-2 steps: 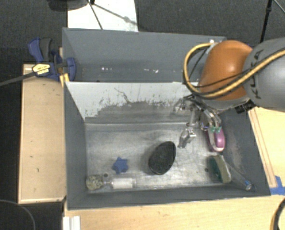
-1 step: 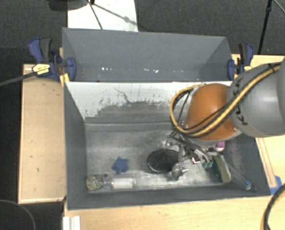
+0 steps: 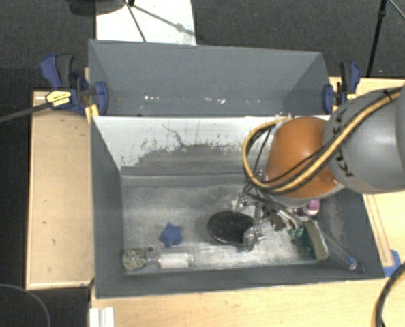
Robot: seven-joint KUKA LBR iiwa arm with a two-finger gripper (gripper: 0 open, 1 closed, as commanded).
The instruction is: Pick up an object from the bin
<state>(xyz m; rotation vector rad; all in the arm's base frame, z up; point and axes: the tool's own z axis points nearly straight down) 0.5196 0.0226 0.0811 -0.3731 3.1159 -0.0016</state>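
One bin (image 3: 107, 203) of grey metal holds six loose things that can be counted: one disc, one blue lump, one tube, one green piece, one pink thing and one long grey thing with a blue tip.

The disc (image 3: 226, 227) is black, round and flat. It lies on the bin floor, about midway between the side walls and closer to the front wall than to the back.

The gripper (image 3: 252, 236) is down at the disc's right edge, its metal tip against or just above the rim; which of the two cannot be told. Whether the gripper is open or closed cannot be told either, and nothing is seen held in it. Above it, up and right of the disc, sit the wrist's orange cover (image 3: 294, 157) and a loop of yellow and black cables (image 3: 257, 157).

The blue lump (image 3: 170, 235) lies left of the disc, apart from it. The tube (image 3: 172, 259) is clear and lies flat, further left of the disc and below it, by the front wall. A grey-green crumpled bit touches its left end; whether that is part of the tube cannot be told.

The green piece (image 3: 313, 240) lies right of the disc, beyond the gripper. The pink thing (image 3: 313, 207) is right of the disc and slightly above it, partly hidden under the cover.
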